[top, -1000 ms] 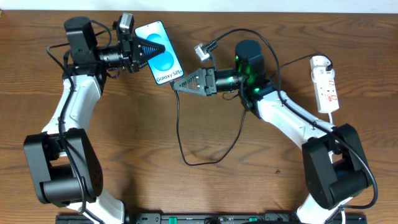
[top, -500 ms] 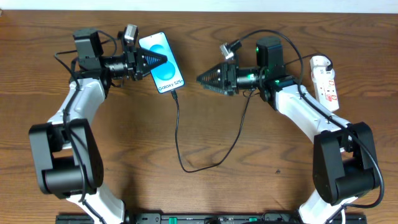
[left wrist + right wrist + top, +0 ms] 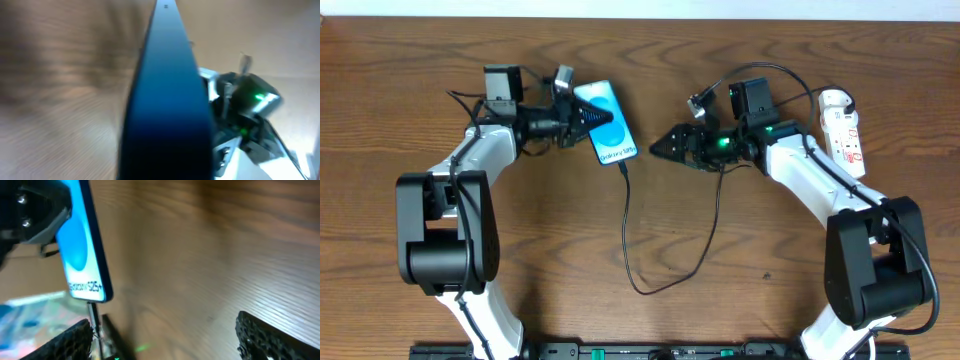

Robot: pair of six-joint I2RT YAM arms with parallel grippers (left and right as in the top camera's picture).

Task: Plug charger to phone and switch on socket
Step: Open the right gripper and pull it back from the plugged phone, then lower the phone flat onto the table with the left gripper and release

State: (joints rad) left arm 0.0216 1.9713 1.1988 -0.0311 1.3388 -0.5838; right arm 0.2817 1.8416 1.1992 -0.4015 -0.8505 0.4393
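The phone (image 3: 616, 142), with its blue screen, is held off the table by my left gripper (image 3: 592, 117), which is shut on its left long side. In the left wrist view the phone (image 3: 167, 100) shows edge-on and fills the middle. The charger, a thin black cable (image 3: 626, 225), has its plug in the phone's lower end and loops down over the table and back up to the right. My right gripper (image 3: 660, 151) is open and empty, just right of the phone. The right wrist view (image 3: 170, 340) shows the phone (image 3: 82, 245) and the plug (image 3: 93, 311). The socket (image 3: 846, 135) lies at the far right.
The socket's thick white cord (image 3: 865, 185) runs down along the right arm. The black cable's loop lies on the wooden table (image 3: 540, 250) between the two arms. The right arm's body shows blurred in the left wrist view (image 3: 250, 115).
My left gripper has carried the phone right and a little down, the cable trailing from it. My right gripper has drawn back to the right from the phone's end and opened wider.
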